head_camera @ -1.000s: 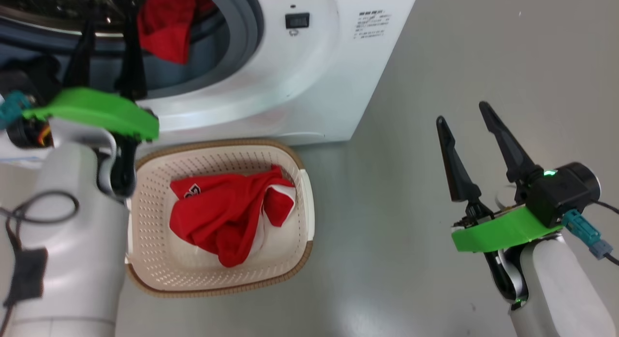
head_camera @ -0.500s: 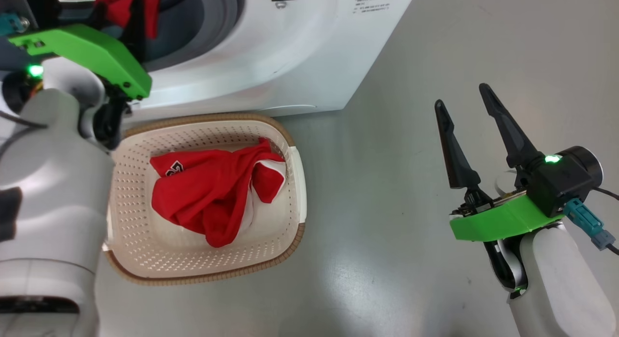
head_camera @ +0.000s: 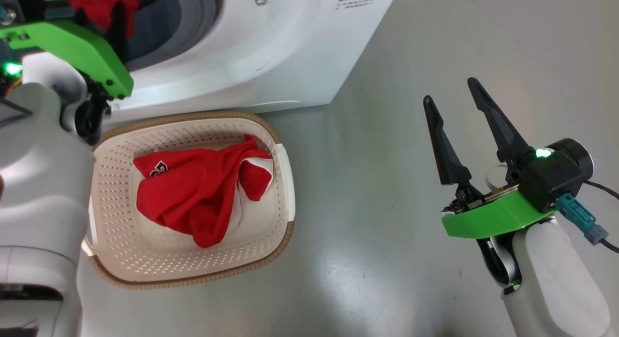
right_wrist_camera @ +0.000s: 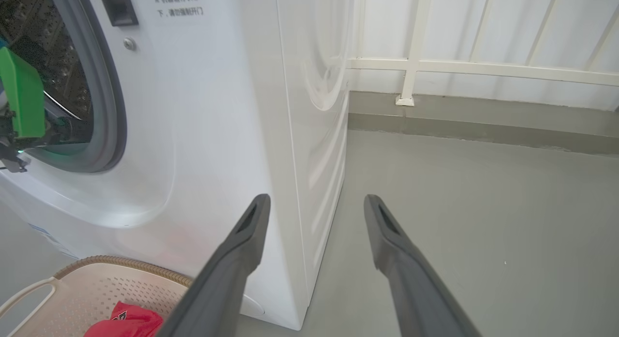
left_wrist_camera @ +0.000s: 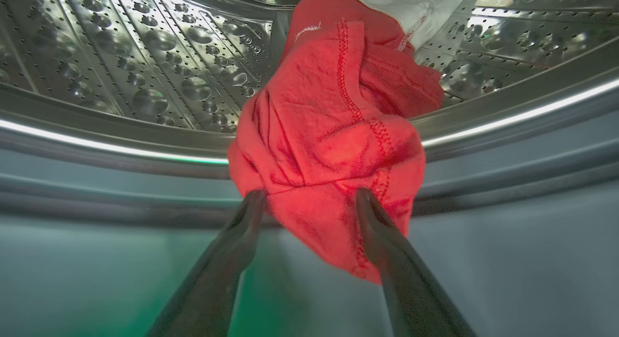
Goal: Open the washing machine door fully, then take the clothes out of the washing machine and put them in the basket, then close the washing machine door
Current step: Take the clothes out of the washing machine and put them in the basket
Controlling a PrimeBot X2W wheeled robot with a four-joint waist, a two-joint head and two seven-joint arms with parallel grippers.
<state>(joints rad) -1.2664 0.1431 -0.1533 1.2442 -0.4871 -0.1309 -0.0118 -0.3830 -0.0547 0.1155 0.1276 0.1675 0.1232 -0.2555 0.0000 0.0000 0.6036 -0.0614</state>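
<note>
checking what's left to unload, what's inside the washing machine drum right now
A red garment drapes over the lip of the steel drum, a white cloth behind it; the open left end effector straddles its lower edge. Anything lying deeper behind the garment is covered.

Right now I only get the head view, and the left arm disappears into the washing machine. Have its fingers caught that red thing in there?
Observer: Not yet. The left wrist view shows the left fingers spread open, with their tips on either side of the red garment.
Operator: Where does that garment lie?
Observer: It hangs out over the rim of the perforated steel drum.
Operator: Is anything else in there?
Observer: Yes, a white cloth piece sits just behind the red one.
</note>
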